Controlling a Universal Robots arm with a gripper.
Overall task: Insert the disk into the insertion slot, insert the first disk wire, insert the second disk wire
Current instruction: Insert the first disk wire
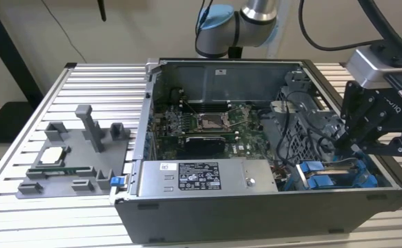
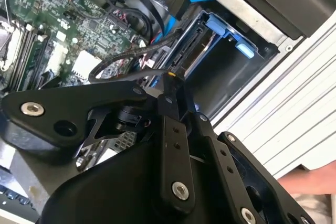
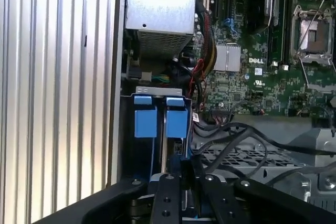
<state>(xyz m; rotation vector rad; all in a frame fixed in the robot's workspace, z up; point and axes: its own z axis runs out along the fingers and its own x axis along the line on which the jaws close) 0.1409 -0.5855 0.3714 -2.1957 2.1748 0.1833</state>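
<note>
The claw is clenched on the plug of a black disk wire, held at the connector edge of the disk, which stands on edge inside the insertion slot between its blue rails. That slot sits in a corner of the open computer case on the bench, beside the power-supply box and motherboard.
</note>
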